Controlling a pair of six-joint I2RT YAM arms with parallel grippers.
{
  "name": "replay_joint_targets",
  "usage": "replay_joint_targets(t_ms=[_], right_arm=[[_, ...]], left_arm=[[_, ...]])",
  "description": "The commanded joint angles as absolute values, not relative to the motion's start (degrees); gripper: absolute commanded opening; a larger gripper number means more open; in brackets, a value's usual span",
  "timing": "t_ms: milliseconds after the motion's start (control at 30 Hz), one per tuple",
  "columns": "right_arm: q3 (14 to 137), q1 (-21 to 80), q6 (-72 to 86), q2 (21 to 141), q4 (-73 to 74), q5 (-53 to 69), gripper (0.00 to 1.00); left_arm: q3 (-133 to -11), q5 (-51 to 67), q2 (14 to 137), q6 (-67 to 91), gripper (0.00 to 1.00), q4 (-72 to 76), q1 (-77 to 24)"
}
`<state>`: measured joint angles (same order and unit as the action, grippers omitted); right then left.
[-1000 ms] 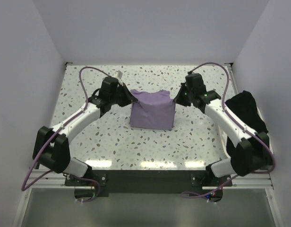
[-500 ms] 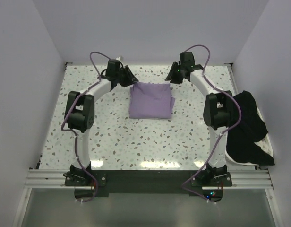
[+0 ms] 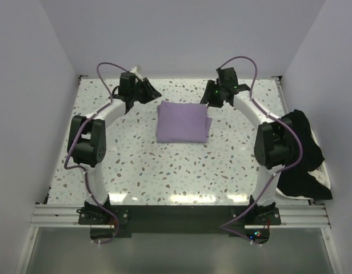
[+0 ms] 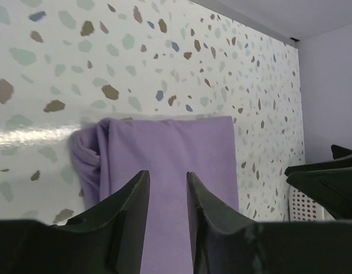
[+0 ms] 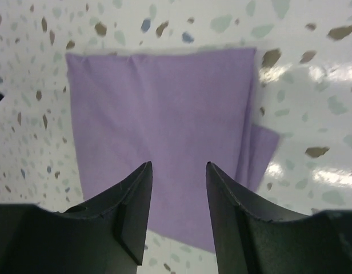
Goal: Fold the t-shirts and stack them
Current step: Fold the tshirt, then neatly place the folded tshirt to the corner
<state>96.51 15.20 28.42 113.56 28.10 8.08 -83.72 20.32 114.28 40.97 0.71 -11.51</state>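
lavender t-shirt (image 3: 183,121) folded, centre | black t-shirt (image 3: 304,154) crumpled, right edge | left tool (image 3: 152,91), right tool (image 3: 208,98) near lavender's far corners

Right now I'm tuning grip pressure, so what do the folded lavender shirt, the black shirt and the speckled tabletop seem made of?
Folded lavender-purple shirt: soft matte fabric, maybe cotton; it creases and bunches at one edge.
Crumpled black shirt: limp matte cloth, slumped in folds.
Speckled white tabletop: hard, glossy, terrazzo-look, possibly laminate; it reflects lights.
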Motion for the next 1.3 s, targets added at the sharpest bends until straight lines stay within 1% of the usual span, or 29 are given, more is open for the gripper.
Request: replay_joint_targets(t_ms=[0, 100, 233, 400, 667, 733, 800, 900, 967, 1000, 1033, 1100, 1133, 1267], right_arm=[[88.0, 19.4, 29.0, 108.4, 21.8, 8.0, 0.46], [83.3, 20.9, 30.4, 108.7, 19.4, 8.3, 0.44], [79.5, 20.5, 31.3, 111.5, 18.9, 8.6, 0.40], [74.4, 18.6, 32.3, 112.1, 16.3, 9.8, 0.40], [73.8, 18.4, 31.9, 112.8, 17.1, 10.2, 0.38], [73.8, 18.4, 31.6, 112.1, 17.2, 10.2, 0.39], [74.2, 18.3, 31.3, 111.5, 17.3, 10.8, 0.39], [75.1, 18.4, 30.9, 110.4, 17.6, 12.0, 0.42], [75.7, 18.4, 30.7, 109.3, 17.6, 12.1, 0.45], [75.8, 18.4, 30.6, 108.9, 17.6, 12.0, 0.46], [75.9, 18.4, 30.5, 107.9, 17.6, 11.9, 0.50], [76.8, 18.3, 30.2, 107.2, 18.2, 11.0, 0.54], [77.3, 18.4, 30.0, 106.7, 18.5, 11.0, 0.59], [76.5, 18.4, 30.5, 103.2, 19.2, 10.7, 0.62]], left_arm=[[-80.0, 19.3, 111.6, 40.7, 0.36, 4.7, -15.6], [-76.9, 19.5, 112.8, 42.3, 0.33, 7.3, -17.0], [-73.8, 21.0, 116.1, 44.0, 0.27, 9.8, -16.8], [-71.5, 21.4, 117.1, 44.2, 0.26, 11.1, -15.8], [-71.7, 22.8, 115.6, 44.0, 0.27, 9.6, -14.3], [-72.0, 23.3, 113.8, 43.4, 0.33, 8.5, -13.9], [-71.5, 23.9, 111.7, 43.5, 0.43, 7.9, -13.4], [-71.2, 23.6, 109.5, 42.1, 0.51, 4.9, -13.1], [-71.5, 21.5, 108.7, 39.8, 0.54, 2.2, -13.1], [-71.5, 20.7, 108.1, 39.0, 0.57, 0.2, -13.2], [-71.6, 19.8, 107.9, 38.4, 0.59, -1.7, -13.1], [-72.6, 18.5, 108.4, 36.6, 0.63, -5.1, -13.2], [-73.0, 18.5, 108.6, 35.3, 0.64, -6.1, -13.4], [-75.1, 15.7, 110.4, 31.6, 0.69, -10.6, -14.4]])
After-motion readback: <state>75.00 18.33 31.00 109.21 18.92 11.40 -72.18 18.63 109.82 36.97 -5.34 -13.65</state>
